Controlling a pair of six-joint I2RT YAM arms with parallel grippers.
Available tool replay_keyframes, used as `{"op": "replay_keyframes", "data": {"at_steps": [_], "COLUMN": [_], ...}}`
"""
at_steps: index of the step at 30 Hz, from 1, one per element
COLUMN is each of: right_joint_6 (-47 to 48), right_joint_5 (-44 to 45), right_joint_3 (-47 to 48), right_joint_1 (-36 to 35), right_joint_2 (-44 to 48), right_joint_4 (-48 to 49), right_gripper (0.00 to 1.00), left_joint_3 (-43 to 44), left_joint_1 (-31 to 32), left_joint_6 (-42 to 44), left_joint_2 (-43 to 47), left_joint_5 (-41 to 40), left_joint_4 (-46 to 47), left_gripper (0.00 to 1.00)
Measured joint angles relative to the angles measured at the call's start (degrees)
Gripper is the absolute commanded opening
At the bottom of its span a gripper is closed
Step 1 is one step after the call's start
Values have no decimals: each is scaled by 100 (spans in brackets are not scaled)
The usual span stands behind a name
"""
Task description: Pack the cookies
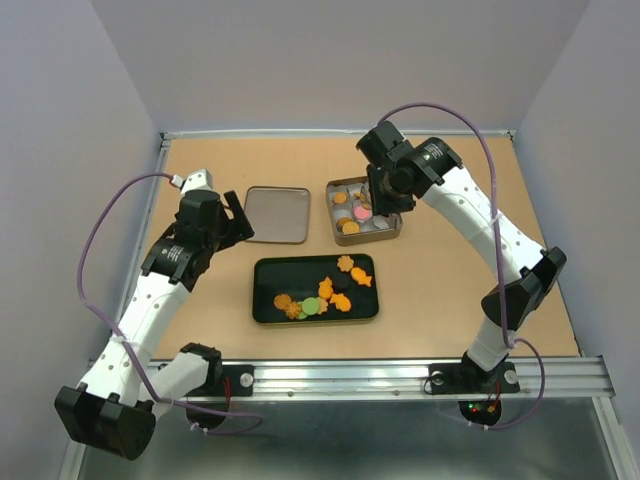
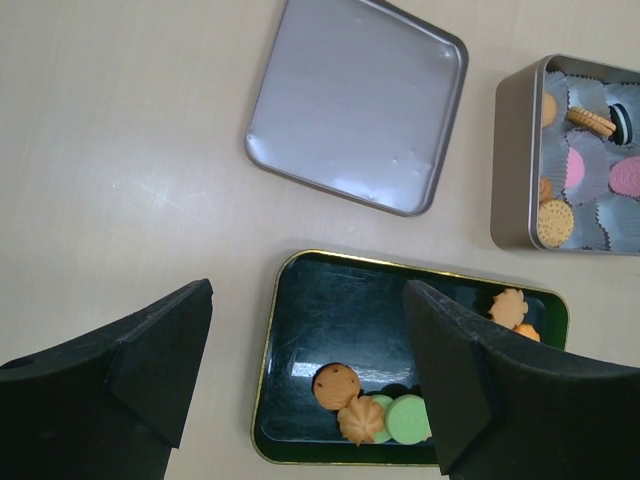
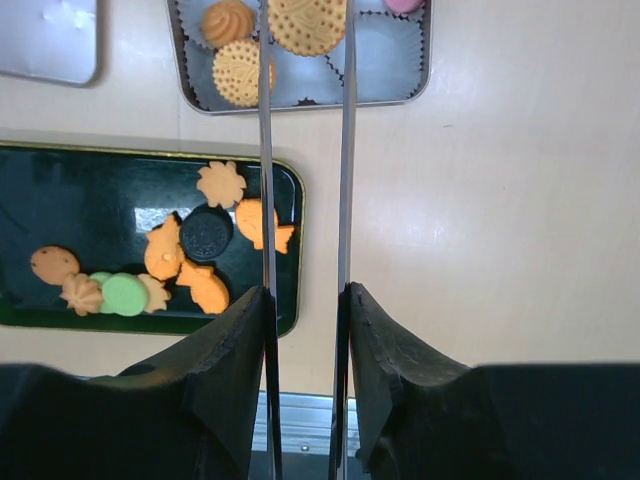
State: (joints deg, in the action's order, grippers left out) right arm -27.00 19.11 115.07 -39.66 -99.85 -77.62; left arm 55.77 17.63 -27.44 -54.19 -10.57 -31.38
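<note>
Several loose cookies [image 1: 322, 290] lie in a black tray [image 1: 262, 300]; in the left wrist view a brown round, a swirl and green ones [image 2: 370, 410] show. My right gripper [image 3: 306, 295] is shut on thin metal tongs [image 3: 266, 150]. Between the tong tips sits a round tan cookie [image 3: 306, 25], above a metal tin [image 1: 395, 232] lined with white paper cups. Some of those cups hold cookies [image 2: 575, 170]. My left gripper [image 2: 308, 290] hangs open and empty above the table.
The tin's lid [image 1: 277, 213] lies upturned on the table, left of the tin and behind the tray. My left gripper [image 1: 235, 218] is beside the lid's left edge. A metal rail [image 1: 400, 375] runs along the near table edge.
</note>
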Motion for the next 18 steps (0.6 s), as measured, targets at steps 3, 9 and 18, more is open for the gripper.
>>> {"op": "replay_keyframes", "data": {"at_steps": [3, 9, 18], "right_joint_6": [48, 55, 70], "right_joint_5": [-26, -160, -269], "right_joint_3": [-321, -1084, -1279], "right_joint_1": [24, 22, 22], "right_joint_2": [35, 79, 83], "right_joint_4": [70, 254, 479], "right_gripper": [40, 40, 50], "left_joint_3": [26, 63, 63], "left_joint_1": [0, 0, 0], "left_joint_6": [0, 0, 0], "left_joint_2": [-90, -190, -195], "left_joint_5": [0, 0, -2], "left_joint_4": [4, 26, 28], "left_gripper": [88, 88, 88]}}
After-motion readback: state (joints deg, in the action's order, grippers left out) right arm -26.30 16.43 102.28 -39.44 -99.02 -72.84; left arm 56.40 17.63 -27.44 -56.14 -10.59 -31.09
